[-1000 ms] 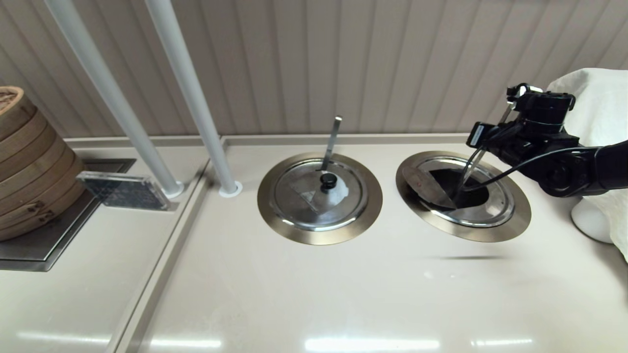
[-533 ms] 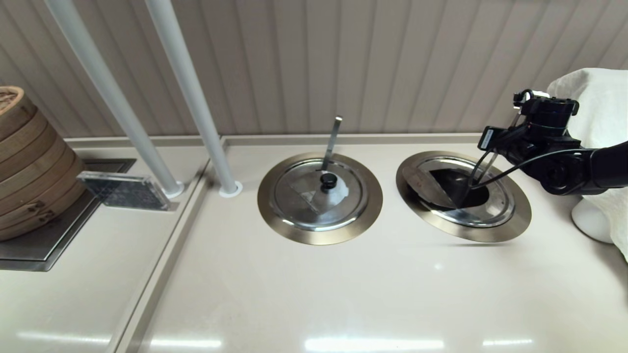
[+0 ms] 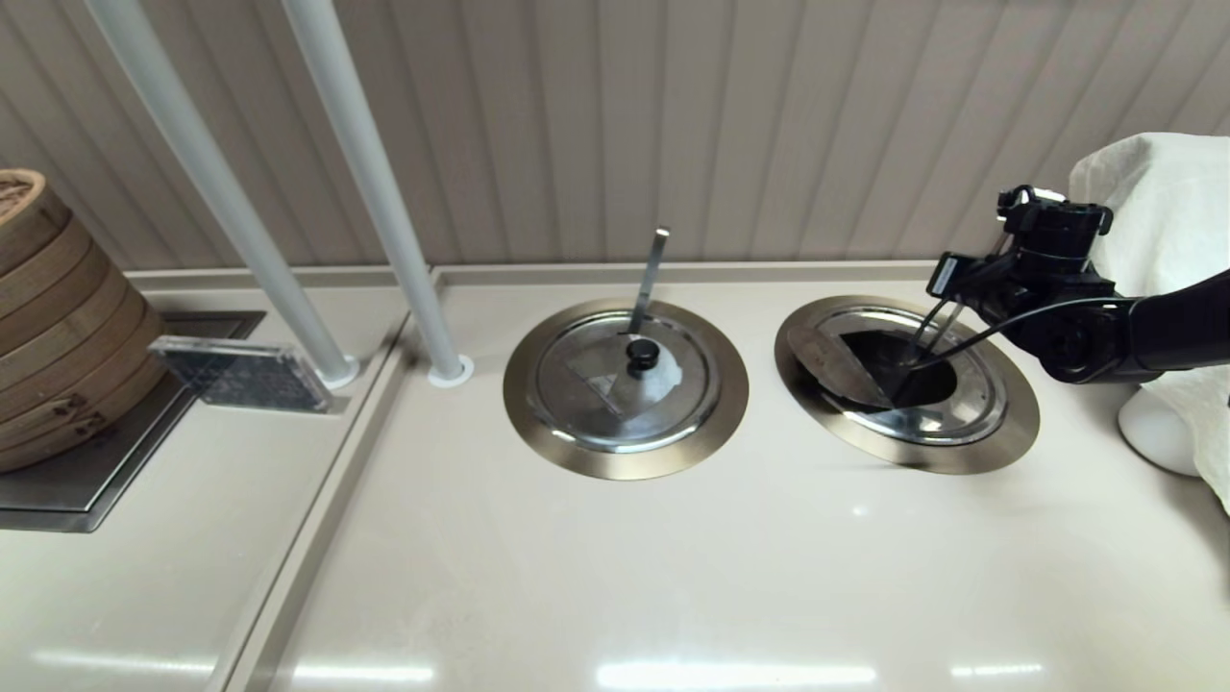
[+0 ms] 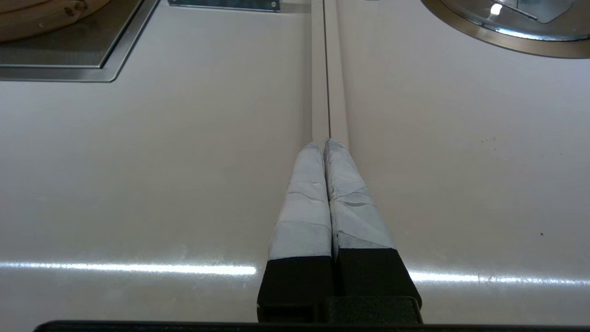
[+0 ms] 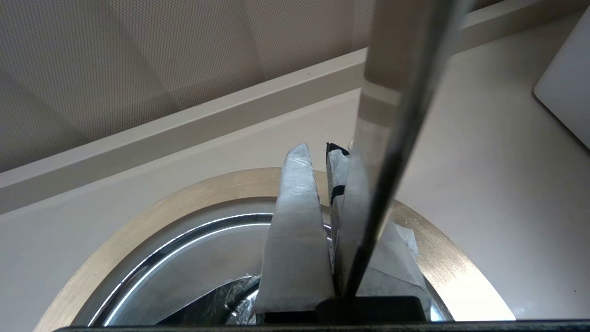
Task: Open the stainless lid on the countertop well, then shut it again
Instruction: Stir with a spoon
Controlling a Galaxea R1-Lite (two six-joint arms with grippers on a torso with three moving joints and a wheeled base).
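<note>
lid flap folded up, well half open

right hand (image 5: 318, 152) above the well (image 3: 999, 444), pinching nothing visible beside the ladle handle (image 5: 392, 152); lid (image 3: 947, 418) seated in well; left hand (image 4: 325, 144) pressed together, parked.

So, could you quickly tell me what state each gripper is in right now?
Left gripper: closed, holding nothing, over the countertop.
Right gripper: closed, empty, above the countertop well beside the utensil handle.
</note>
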